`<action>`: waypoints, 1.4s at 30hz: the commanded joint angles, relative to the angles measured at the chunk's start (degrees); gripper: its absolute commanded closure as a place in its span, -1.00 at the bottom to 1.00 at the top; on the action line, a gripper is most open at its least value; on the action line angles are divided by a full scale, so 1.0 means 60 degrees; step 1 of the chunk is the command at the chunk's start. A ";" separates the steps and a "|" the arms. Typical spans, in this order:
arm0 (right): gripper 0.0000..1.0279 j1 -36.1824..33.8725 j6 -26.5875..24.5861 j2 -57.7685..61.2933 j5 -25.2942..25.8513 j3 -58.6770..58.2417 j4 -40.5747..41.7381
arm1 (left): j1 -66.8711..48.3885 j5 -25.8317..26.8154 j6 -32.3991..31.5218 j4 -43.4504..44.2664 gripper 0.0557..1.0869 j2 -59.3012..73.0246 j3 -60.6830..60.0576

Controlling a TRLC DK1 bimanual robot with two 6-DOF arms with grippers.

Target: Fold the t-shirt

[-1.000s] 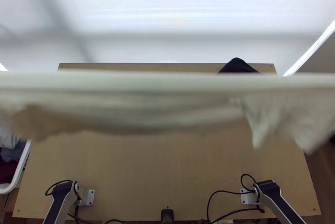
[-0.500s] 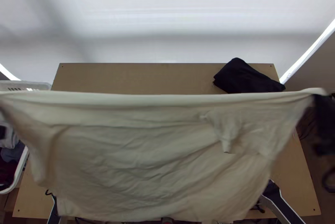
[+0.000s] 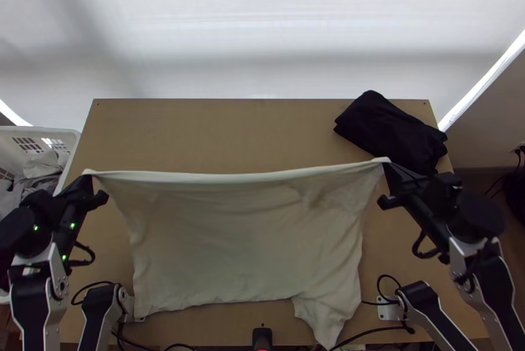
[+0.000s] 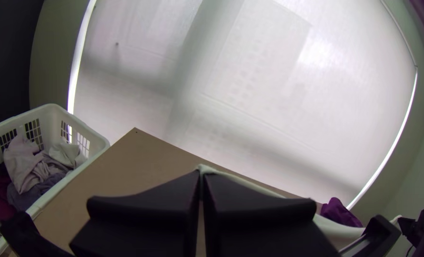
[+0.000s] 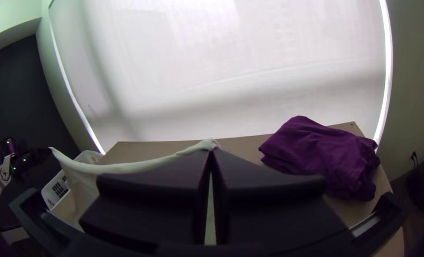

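A light wooden table point(image 3: 223, 134) was backed by a broad, pale, translucent screen point(image 3: 262, 23), with a white plastic basket point(image 3: 67, 133) of clothes beside its left edge and a dark bunched cloth point(image 3: 387, 128) set at its far right. The cream fabric t-shirt point(image 3: 243, 239) was held spread over the table, its upper edge pinched at one end in the closed left gripper point(image 3: 89, 179), at the other in the closed right gripper point(image 3: 387, 167). Since the earlier frames, it had been lowered.
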 commanded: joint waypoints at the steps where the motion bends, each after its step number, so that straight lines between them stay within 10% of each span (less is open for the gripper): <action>1: 0.95 -0.0507 0.0142 0.1161 -0.0049 -0.0382 0.1244 | 0.0095 -0.0028 0.0098 0.1317 0.93 0.1467 -0.0227; 18: 0.95 -0.1166 0.0977 0.8222 -0.0166 0.2739 0.1698 | -0.0315 0.0221 0.0508 0.2123 0.93 0.8644 0.2790; 42: 0.95 -0.1093 0.1680 1.4067 -0.0166 1.0795 -0.4601 | -0.0374 0.0119 0.0303 -0.3283 0.93 1.4694 1.0437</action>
